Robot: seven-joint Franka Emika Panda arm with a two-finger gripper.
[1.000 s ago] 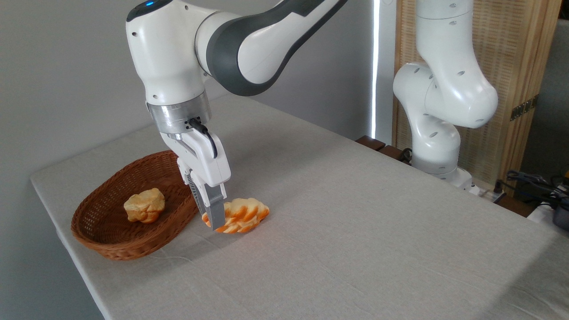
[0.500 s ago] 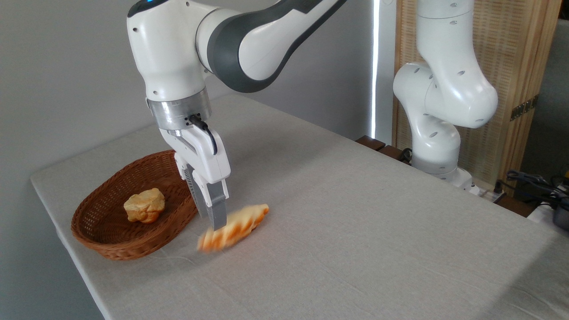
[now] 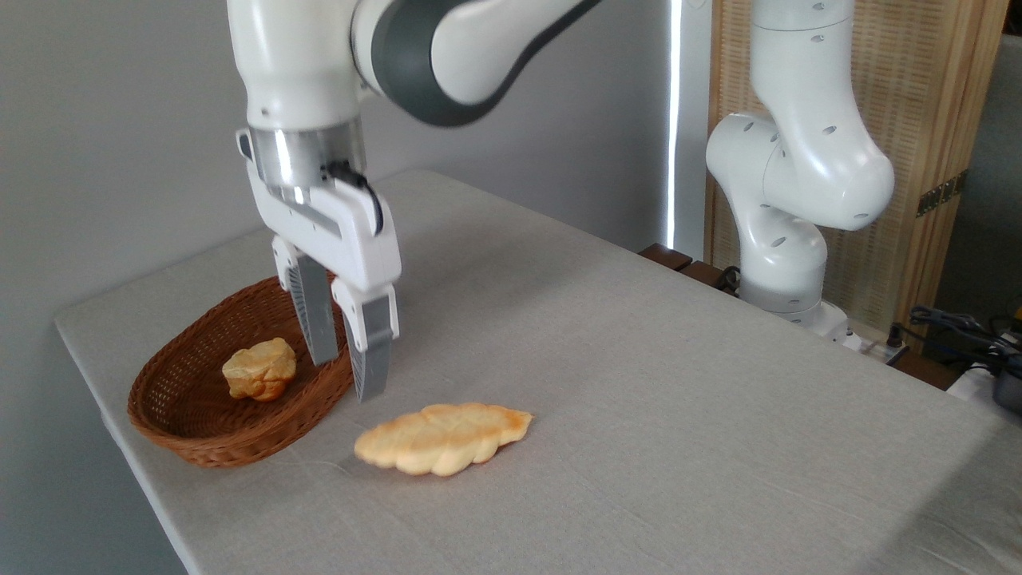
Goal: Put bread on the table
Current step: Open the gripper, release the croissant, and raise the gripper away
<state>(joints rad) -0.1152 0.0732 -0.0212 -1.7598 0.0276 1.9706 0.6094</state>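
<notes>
Grey cloth covers the desk, where the bread lies flat beside the basket. Above, the tool hangs with fingers apart; descending carelessly could nudge the loaf.

Bare light grey-beige cloth-covered table open to the right of and in front of the flat braided golden loaf; brown oval wicker basket close on its left; white two-finger gripper above basket's right rim, fingers apart, clear of loaf.
</notes>
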